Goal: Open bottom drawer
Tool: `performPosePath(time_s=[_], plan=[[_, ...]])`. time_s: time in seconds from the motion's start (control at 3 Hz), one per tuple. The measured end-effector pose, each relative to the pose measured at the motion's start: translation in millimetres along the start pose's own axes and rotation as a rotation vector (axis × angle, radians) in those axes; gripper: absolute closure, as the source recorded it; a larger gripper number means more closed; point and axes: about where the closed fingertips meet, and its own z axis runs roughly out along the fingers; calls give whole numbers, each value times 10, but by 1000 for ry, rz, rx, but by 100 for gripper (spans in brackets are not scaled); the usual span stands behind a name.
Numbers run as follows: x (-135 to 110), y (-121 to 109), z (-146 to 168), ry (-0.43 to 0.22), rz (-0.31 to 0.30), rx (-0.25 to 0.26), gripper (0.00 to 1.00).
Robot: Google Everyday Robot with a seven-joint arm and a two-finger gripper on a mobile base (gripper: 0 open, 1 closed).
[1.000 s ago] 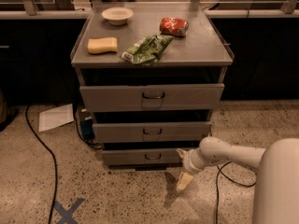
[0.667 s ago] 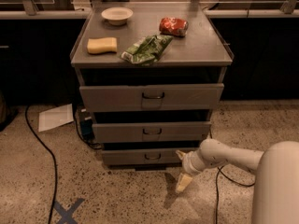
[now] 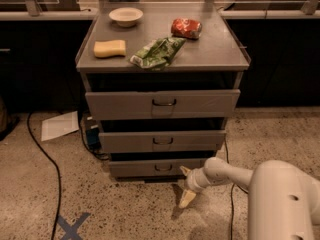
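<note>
On the floor at far left: a sheet of paper [image 3: 60, 125], a dark cable [image 3: 42, 154], a blue tape cross [image 3: 72, 227]. No writing legible on the sheet.

Cabinet [image 3: 215, 46], centre of view. On top, left to right: yellow sponge [image 3: 110, 48], white bowl [image 3: 126, 16], green bag [image 3: 157, 53], red can [image 3: 186, 28]. Print on both bag and can, but no brand or word can be made out.

Three grey fronts, narrowing downward. The bottom drawer [image 3: 135, 169] is the lowest and shallowest, just above the floor, set back under the middle front. Its long axis runs left-right; its handle [image 3: 163, 167] is a small dark loop at centre. Whether it is cracked open at all: cannot tell.

Gripper [image 3: 186, 185]: low, just right of the handle and slightly in front of the drawer face, holding nothing. Fingers spread wide, one tip up near the drawer's lower right face, the other down toward the floor. The arm [image 3: 225, 173] comes in from the right (only one arm, so no choice of side).

Key relation, as a judgement: the handle lies up and to the left of the gripper, close by. Reach leftward to hook the loop, then pull straight out toward the viewer, square to the front.
</note>
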Motion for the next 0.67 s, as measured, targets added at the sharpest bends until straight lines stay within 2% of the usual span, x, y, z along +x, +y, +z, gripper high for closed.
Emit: performPosePath(time_s=[0.33,0.67], plan=[[222,-279,403,18,36,33,0],[220,-274,406,18,36,32,0]])
